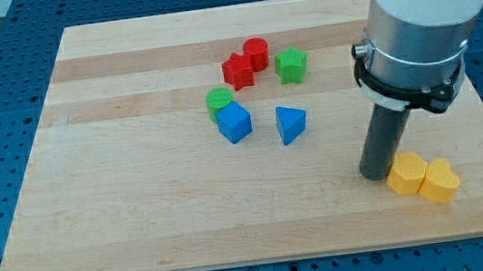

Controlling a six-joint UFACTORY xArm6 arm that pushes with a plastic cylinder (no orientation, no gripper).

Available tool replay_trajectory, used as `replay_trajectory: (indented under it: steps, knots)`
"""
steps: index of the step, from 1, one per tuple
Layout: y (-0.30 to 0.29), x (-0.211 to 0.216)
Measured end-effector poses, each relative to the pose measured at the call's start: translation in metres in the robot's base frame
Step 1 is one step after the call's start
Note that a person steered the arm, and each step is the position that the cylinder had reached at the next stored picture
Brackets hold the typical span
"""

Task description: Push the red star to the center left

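Observation:
The red star (237, 70) lies on the wooden board (136, 166) above the middle, touching a red cylinder (256, 53) at its upper right. My tip (375, 174) rests on the board at the lower right, far from the red star, just left of a yellow hexagon block (406, 174). The rod rises to a large grey and white arm body (416, 24).
A green star (291, 65) lies right of the red pair. A green cylinder (218, 101) touches a blue cube (234, 123) below it. A blue triangle (290, 124) lies to their right. A yellow heart-like block (439, 180) touches the yellow hexagon.

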State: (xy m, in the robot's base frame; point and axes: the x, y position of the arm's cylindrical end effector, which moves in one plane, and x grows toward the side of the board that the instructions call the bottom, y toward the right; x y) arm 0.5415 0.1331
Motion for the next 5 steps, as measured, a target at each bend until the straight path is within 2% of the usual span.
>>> replay_trajectory:
  steps: [2, 5]
  knots:
    - [-0.007, -0.001]
    - [-0.033, -0.069]
